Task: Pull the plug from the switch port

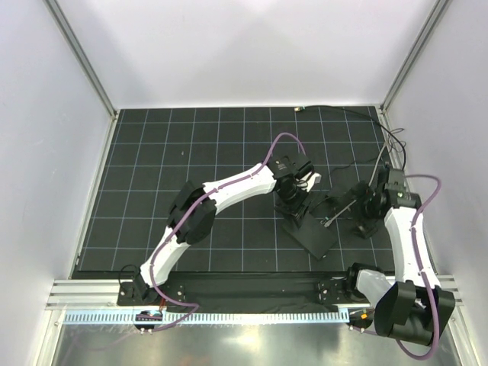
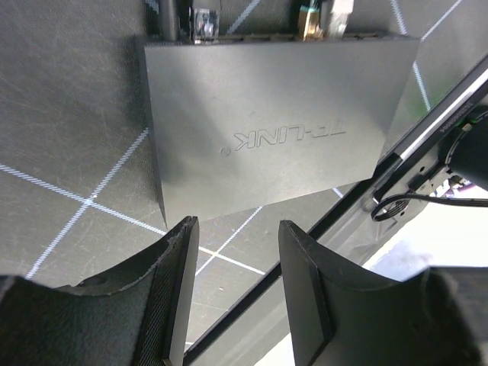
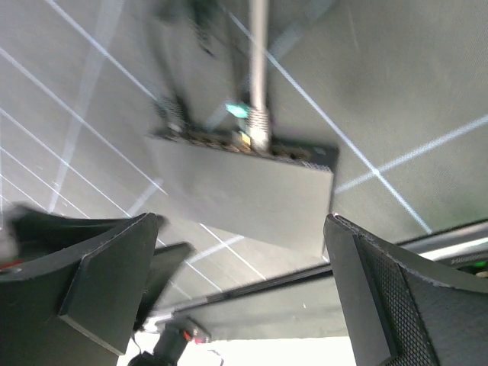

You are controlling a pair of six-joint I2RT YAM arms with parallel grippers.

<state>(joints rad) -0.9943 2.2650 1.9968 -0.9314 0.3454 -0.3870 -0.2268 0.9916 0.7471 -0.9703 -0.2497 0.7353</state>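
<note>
My left claw (image 2: 236,236) stands open, its two fingers apart with nothing between them. Their tips are just short of the near long edge of the switch (image 2: 282,130).

There is one switch, a flat matte black box. In the top view it lies slantwise on the grid mat (image 1: 191,152), its long axis running from upper left to lower right. Its row of ports is on the long edge away from the table's near rail.

At least three leads go into that row. At the left end, as my right wrist sees it, is the plug (image 3: 174,114), dark and blurred, seated in the switch port (image 3: 177,131) beside another dark lead. Its long axis is square to the port edge, its nose points into the box, and its thin black cable (image 3: 164,53) trails straight away from the box.

Further right a single grey cable (image 3: 259,69) with a silver tip also sits in a port, beside one green light (image 3: 238,110).

My right claw (image 3: 240,225) is spread wide and holds nothing. In its wrist view the box shows between its two fingers, and neither finger touches the plug.
</note>
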